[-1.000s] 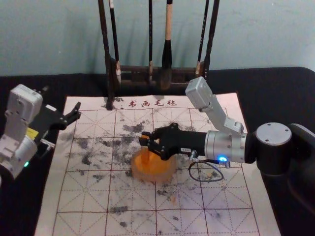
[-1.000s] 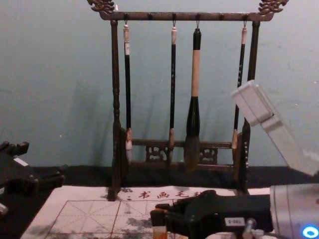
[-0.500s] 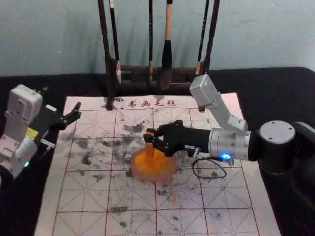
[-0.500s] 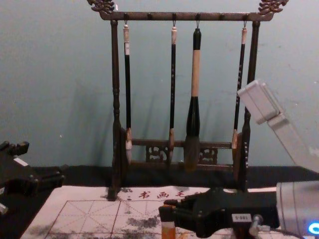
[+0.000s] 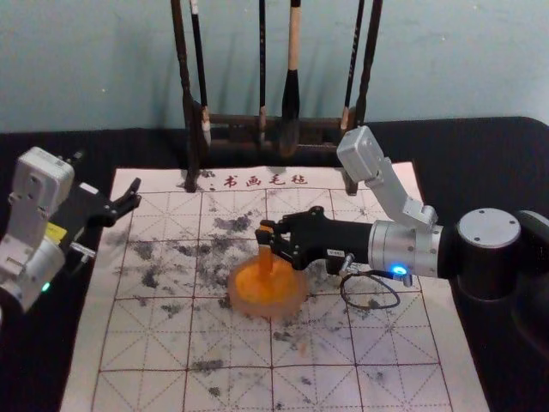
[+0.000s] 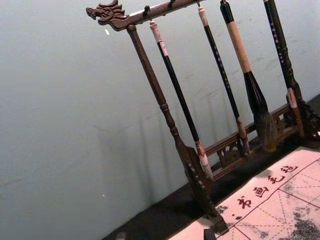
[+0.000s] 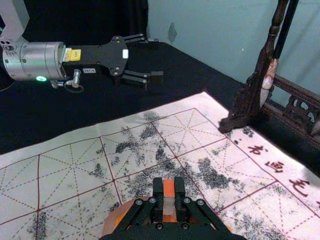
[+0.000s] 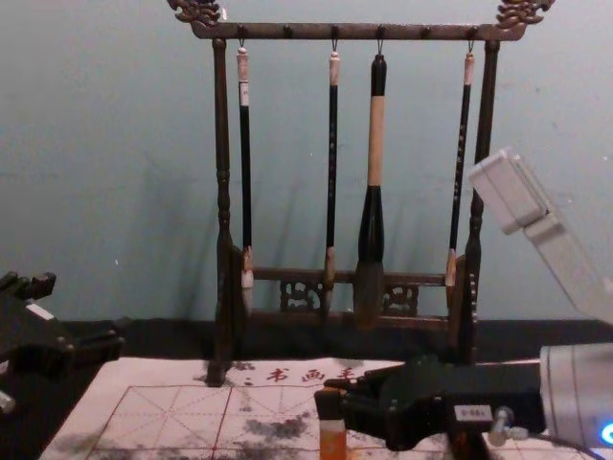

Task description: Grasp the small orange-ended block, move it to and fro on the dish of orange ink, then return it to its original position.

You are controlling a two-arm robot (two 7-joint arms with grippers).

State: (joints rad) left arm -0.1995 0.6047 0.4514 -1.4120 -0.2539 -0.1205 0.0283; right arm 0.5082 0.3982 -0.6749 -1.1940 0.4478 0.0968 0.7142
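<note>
I have just drawn the block (image 5: 266,261) a little to my right over the dish of orange ink (image 5: 244,305), which I take as part of the to-and-fro stroke, its return still to come. My right gripper (image 5: 267,234) is closed on its upper part, holding it upright with the lower end down at the ink, while my left gripper (image 7: 156,59) idles, fingers spread, by the mat's far left corner.
</note>
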